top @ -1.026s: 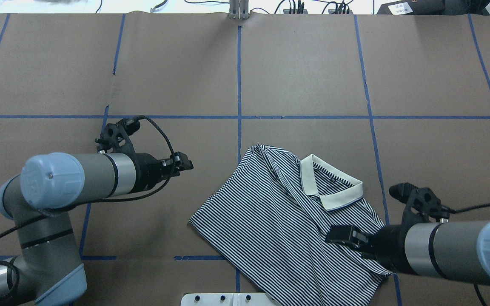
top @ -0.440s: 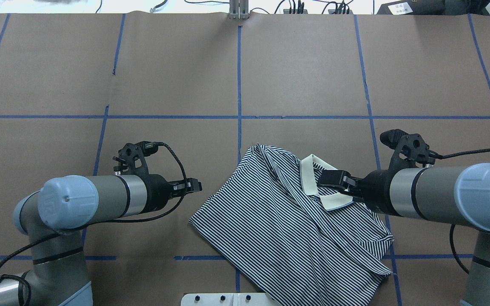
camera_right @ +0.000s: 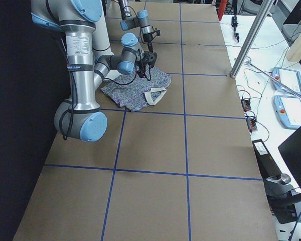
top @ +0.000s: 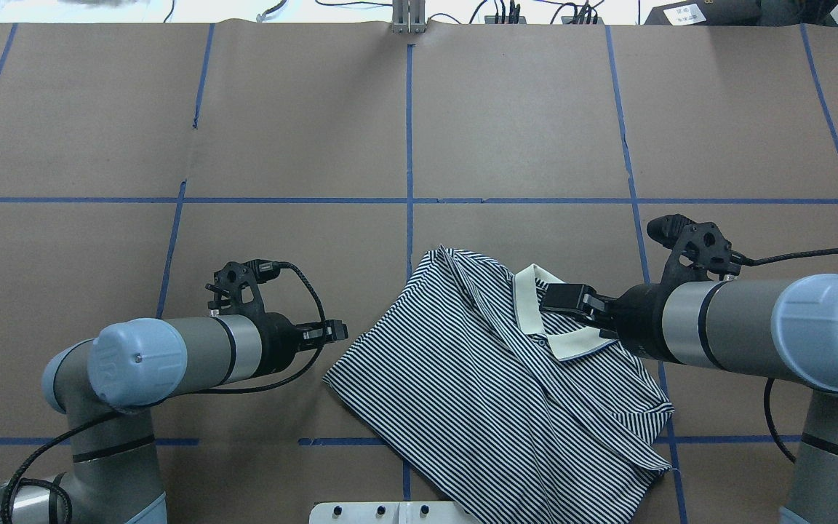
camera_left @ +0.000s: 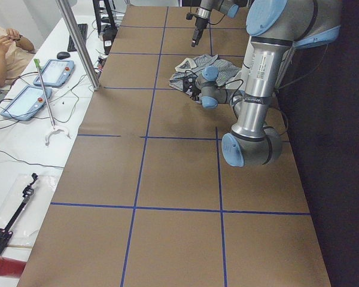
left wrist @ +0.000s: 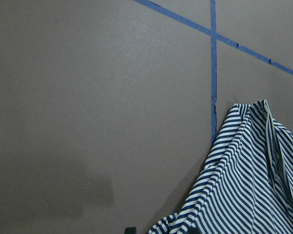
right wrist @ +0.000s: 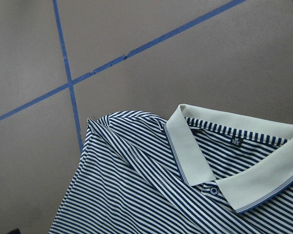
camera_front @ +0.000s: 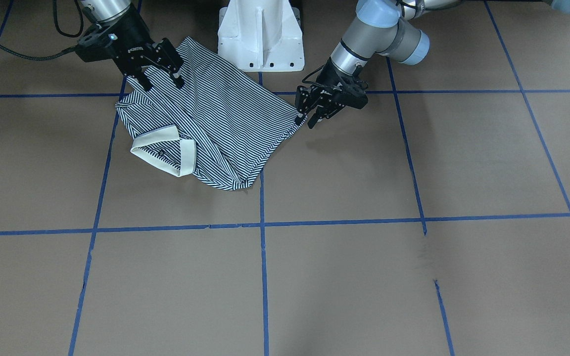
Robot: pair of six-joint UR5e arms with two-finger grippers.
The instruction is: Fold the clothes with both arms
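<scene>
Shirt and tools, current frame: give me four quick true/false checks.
1. The shirt lies on the table, collar up. True.
2. The right tool is shut on the collar. False: it is open, over the shirt, holding nothing.
3. The left tool is at the shirt's edge, away from the collar. True.
4. The shirt is plain white. False: it has navy-and-white stripes and a cream collar.
</scene>
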